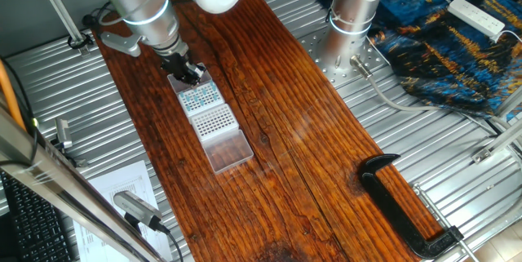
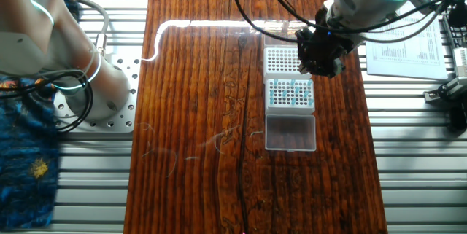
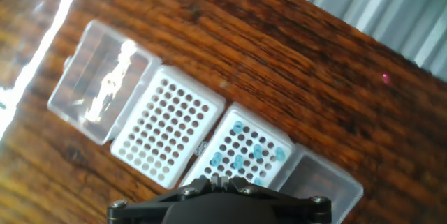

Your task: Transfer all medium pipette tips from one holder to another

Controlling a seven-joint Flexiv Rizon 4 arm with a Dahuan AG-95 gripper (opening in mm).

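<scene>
Well, here is what I have on screen:

- The gripper [image 1: 187, 71] hangs low over the row of boxes, close to one long edge of the wooden board [image 1: 310, 131] and toward its far end in one fixed view.
- I cannot tell how far the fingers are apart. They are a dark cluster in both fixed views, and the hand view shows only the black body [image 3: 223, 199].
- The tips [image 3: 241, 155] stand as a loose patch of teal dots in the white tip rack [image 3: 246, 135], and most of its holes are bare.
- An empty rack [image 3: 167, 135] touches it side by side, with every hole I can see open.
- A clear lid [image 3: 101, 91] lies flat beyond the empty rack, and a second lid [image 3: 323, 182] lies beyond the tip rack, so the four pieces form one line.
- In the other fixed view the tips [image 2: 292, 92] sit just inboard of the gripper [image 2: 321, 53].
- A black clamp [image 1: 404, 205] grips the board at its near right corner.
- A printed sheet [image 2: 408, 44] lies off the board on the metal table; its print is too small to read.
- I see no brand or label on the racks.
</scene>
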